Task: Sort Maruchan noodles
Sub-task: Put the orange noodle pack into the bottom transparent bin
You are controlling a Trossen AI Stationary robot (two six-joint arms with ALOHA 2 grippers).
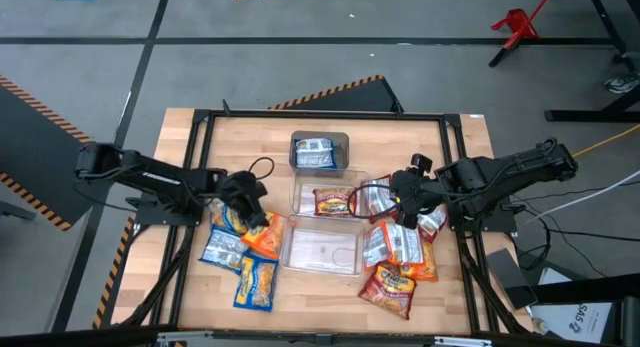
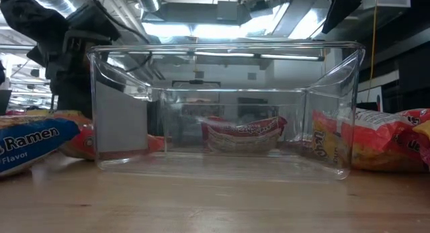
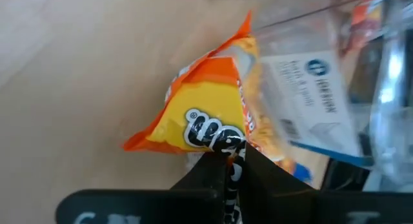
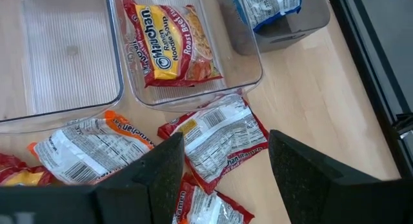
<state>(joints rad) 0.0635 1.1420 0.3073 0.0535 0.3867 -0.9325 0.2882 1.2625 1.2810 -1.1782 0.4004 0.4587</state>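
My left gripper (image 1: 248, 205) (image 3: 231, 167) is shut on an orange noodle packet (image 3: 206, 114) left of the clear bins. Blue-and-yellow packets (image 1: 222, 249) (image 1: 255, 282) lie flat on the table near it. My right gripper (image 1: 405, 205) (image 4: 226, 175) is open above a red-and-silver packet (image 4: 216, 137) that lies face down on the wood; it touches nothing. More red and orange packets (image 1: 395, 272) lie heaped at the table's right. The far bin holds a blue packet (image 1: 316, 152), and the middle bin holds a red one (image 4: 169, 46). My left gripper pinches the orange packet by one edge (image 3: 227, 145) between its two shut fingers. The packet sticks out past the fingertips, tilted, with one corner (image 3: 245, 20) raised by the clear bin's wall. Whether its far end rests on the table, I cannot tell.
Three bins stand in a row at mid-table: far (image 1: 320, 137), middle (image 1: 300, 195) and near (image 1: 320, 252), the near one empty. In the low view that bin (image 2: 222, 159) fills the front. A black frame (image 1: 450, 147) borders the table.
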